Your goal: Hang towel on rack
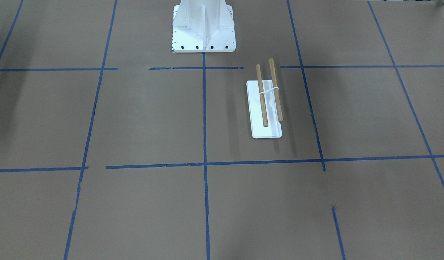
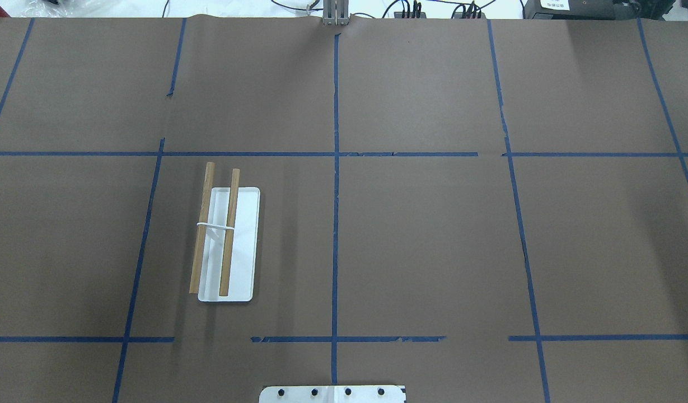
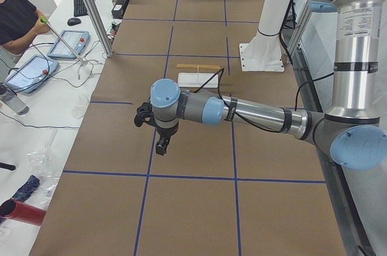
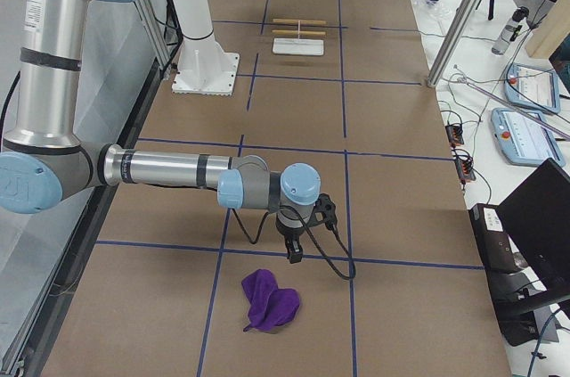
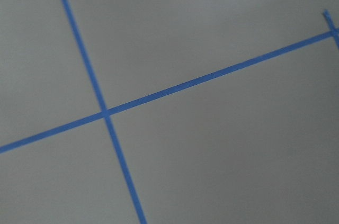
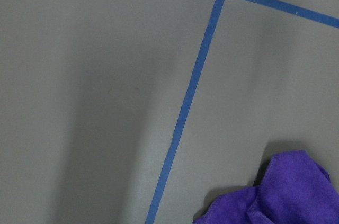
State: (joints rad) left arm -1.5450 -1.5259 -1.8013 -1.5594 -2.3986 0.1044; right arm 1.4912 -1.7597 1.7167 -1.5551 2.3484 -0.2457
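Here, showing the towel (image 4: 270,302) lying crumpled at the right end of the counter (image 4: 392,172), well apart from the rack (image 2: 244,246) standing left of centre; right fingers (image 4: 292,251) hanging near the towel, left fingers (image 3: 161,145) over tape lines (image 5: 106,113); open or closed, impossible to tell.

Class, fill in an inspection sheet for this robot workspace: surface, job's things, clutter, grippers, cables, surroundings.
Surface: table covered in brown paper with a blue tape grid.
Job's things: rack upright on the robot's left side, rods bare; purple towel crumpled at the right end, far from it.
Clutter: nothing seen.
Grippers: left gripper and right gripper hang above the table; open or shut cannot be told.
Cables: black cable loops at the right wrist.
Surroundings: white pedestal; operator and pendant at a side bench.
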